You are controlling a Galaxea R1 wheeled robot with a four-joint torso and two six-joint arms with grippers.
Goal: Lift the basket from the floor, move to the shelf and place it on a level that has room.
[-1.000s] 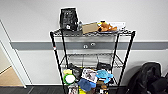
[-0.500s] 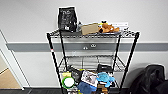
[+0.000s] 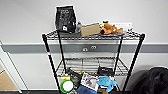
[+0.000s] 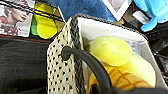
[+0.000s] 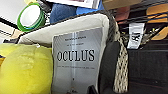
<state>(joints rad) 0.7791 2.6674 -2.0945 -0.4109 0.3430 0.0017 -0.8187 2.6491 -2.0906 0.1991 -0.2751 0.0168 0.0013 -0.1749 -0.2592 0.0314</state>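
Basket (image 4: 75,62) sits close under both wrist cameras, just in front of the shelf's (image 3: 50,57) cluttered lower tier. It holds a yellow plush (image 4: 111,50) and a grey OCULUS box (image 5: 76,60). Jaw state: cannot tell on either arm.

Risk, as judged: the rim snagging the wire edge of the second level (image 3: 90,65), tipping the contents. Basket's underside is hidden.

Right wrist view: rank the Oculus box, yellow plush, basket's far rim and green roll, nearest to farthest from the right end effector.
1. Oculus box and yellow plush, side by side inside the basket; too close to call.
2. Far rim of the basket, just behind both.
3. Green-rimmed roll, beyond the rim, outside the basket.
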